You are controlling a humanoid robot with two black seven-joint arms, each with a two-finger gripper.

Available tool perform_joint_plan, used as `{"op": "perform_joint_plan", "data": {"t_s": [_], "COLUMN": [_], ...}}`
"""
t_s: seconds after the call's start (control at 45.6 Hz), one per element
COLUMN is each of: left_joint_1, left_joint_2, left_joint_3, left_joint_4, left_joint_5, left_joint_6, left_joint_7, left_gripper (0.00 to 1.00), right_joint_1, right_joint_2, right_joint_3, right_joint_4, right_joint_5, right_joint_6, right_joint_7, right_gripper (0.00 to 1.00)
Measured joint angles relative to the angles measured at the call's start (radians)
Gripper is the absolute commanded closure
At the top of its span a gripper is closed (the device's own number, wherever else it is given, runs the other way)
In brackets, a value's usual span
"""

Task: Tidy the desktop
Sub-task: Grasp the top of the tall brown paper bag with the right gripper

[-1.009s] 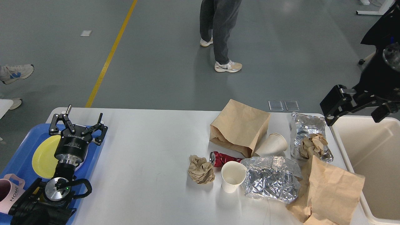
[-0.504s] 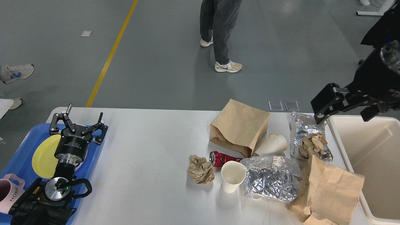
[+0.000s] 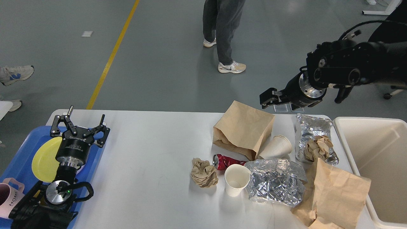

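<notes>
Tabletop (image 3: 149, 149) fills the lower centre of the frame, white. Left hand (image 3: 80, 124) at lower left, fingers spread, holding nothing, over a blue tray (image 3: 95, 159) with a yellow plate (image 3: 43, 157); pink mug (image 3: 9, 197) at the far lower-left edge. Right hand (image 3: 270, 98) at upper right, seen from the side and dark, fingers spread, holding nothing; it hangs above the tabletop's far edge, just beside the top of a paper bag (image 3: 243, 128). Trash clustered centre-right: paper ball (image 3: 204, 172), red can (image 3: 225, 161), upright cup (image 3: 236, 179), tipped cup (image 3: 276, 147), two foil bags (image 3: 275, 184) (image 3: 310, 135), second paper bag (image 3: 338, 194). Cream bin (image 3: 375, 159) at right edge.
</notes>
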Motion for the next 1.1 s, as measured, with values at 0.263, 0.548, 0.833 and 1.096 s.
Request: {"op": "perform_joint_plan", "data": {"t_s": [0.263,0.548,0.833,1.096], "left_joint_1": [0.0,0.0,0.0,0.0], "left_joint_2": [0.0,-0.001,-0.001,0.0], "left_joint_3": [0.0,0.0,0.0,0.0], "left_joint_4": [0.0,0.0,0.0,0.0], "left_joint_5": [0.0,0.0,0.0,0.0], "left_joint_6": [0.0,0.0,0.0,0.0], "left_joint_7": [-0.001,-0.001,-0.001,0.0], "left_gripper": [0.04,0.04,0.04,0.04], "right_joint_1": [-0.392,-0.661,-0.715,-0.733], "right_joint_2": [0.094,0.164,0.197,0.227], "right_joint_3": [0.129,0.277,0.327,0.328], "right_joint_4": [-0.391,-0.673,-0.698,-0.689], "right_joint_5": [-0.001,0.007,0.013,0.012], "right_joint_6": [-0.129,-0.149,-0.185,-0.242], "right_joint_7": [-0.002,-0.003,-0.008,-0.008], "right_gripper": [0.0,0.0,0.0,0.0]}}
